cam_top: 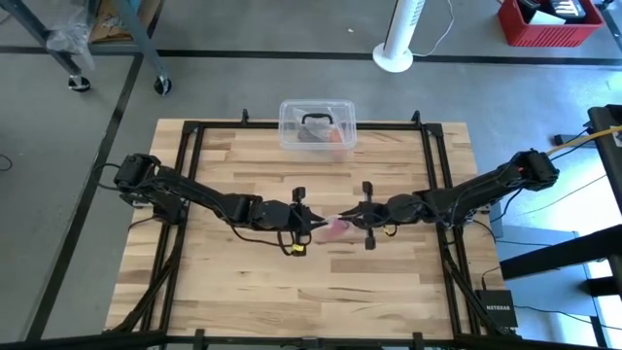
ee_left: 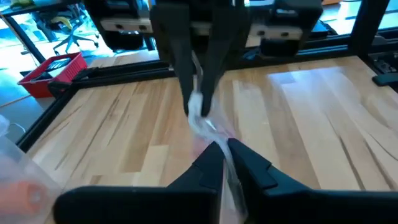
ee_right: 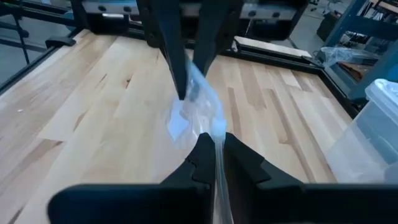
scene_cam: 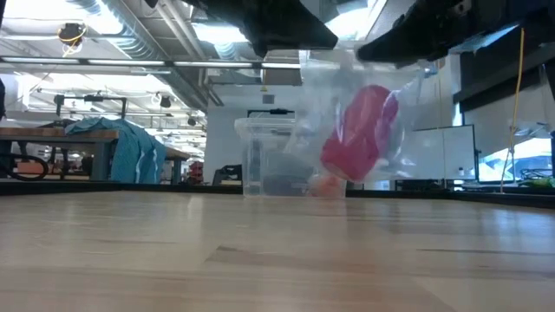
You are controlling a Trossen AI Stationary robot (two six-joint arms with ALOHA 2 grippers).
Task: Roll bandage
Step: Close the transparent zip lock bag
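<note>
While both claws, left & right, pinch bag edges mid-table, bandage hangs inside.

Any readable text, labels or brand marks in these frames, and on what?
"NETGEAR", small but legible, on the black box by the table's right edge.
Print on the red crate: too small to read.
Nothing readable on the bag or clear box.

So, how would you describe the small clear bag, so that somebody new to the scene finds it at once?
Start at the wooden table and look to its middle, where the left gripper and the right gripper meet. The small clear bag hangs between them, lifted off the wood. Unlike the stiff clear box at the far edge, it is soft, with a pink roll inside.
</note>
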